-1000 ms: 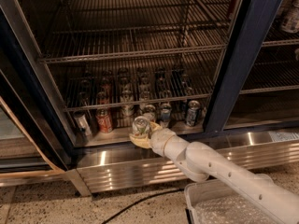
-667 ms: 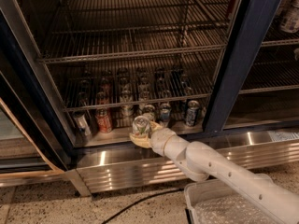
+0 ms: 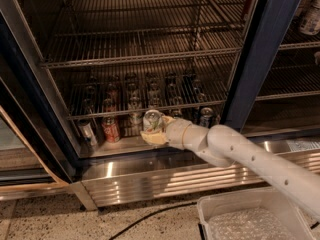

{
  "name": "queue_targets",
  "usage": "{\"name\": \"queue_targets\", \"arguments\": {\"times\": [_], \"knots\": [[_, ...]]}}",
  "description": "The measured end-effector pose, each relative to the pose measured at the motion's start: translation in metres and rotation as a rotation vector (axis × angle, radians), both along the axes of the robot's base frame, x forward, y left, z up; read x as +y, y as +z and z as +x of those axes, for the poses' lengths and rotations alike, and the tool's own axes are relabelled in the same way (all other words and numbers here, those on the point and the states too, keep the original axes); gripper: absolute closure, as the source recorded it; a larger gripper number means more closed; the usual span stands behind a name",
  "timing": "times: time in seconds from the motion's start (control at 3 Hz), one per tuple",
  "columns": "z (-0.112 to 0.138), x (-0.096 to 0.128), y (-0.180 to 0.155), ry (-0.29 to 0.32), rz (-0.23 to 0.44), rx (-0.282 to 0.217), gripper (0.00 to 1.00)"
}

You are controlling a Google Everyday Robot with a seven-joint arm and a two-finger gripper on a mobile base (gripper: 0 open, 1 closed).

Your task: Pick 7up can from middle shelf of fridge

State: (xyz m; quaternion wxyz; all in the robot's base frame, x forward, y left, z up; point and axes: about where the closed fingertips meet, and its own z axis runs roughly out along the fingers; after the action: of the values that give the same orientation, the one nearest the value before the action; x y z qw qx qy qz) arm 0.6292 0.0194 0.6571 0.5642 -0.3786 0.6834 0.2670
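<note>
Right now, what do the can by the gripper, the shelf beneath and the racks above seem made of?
The 7up can: thin metal, probably aluminium; pale silvery sheen. The middle shelf: smooth sheet steel, apparently; mirror-like glare. The wire racks: dark coated metal wire, likely; thin grid. The gripper sits at the can's base.

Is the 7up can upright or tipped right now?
Upright: the 7up can is held top up near the front of the middle shelf, with the gripper against its lower part.

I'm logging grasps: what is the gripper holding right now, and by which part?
The gripper, at the front of the middle shelf, holds the 7up can by its lower body; its top stands free.
</note>
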Motion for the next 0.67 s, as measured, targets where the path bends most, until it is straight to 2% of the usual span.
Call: {"name": "queue_targets", "arguments": {"times": [0.33, 0.67], "knots": [[0.009, -0.01, 0.044, 0.091, -0.05, 0.015, 1.0], [0.003, -0.017, 0.065, 0.177, -0.06, 0.035, 1.0]]}}
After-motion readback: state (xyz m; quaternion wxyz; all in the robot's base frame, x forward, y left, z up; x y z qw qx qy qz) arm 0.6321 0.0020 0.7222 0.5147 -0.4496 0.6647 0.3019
